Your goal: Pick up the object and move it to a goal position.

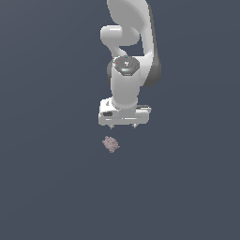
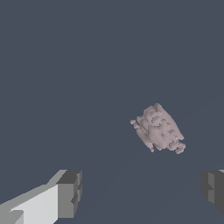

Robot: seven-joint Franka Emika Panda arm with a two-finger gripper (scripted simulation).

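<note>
Pincer (image 1: 123, 125) spread apart, empty, above table (image 1: 47, 187) | pink lump (image 1: 111, 144) near, untouched | best approach: centre over lump, descend straight, close on widest bumps.

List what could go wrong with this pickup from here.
1. The pink lump sits off to one side of the open gripper, not between its fingers, so a straight descent would probably miss or clip it.
2. It is tiny and bumpy, so it may slip or roll away when the gripper closes.
</note>
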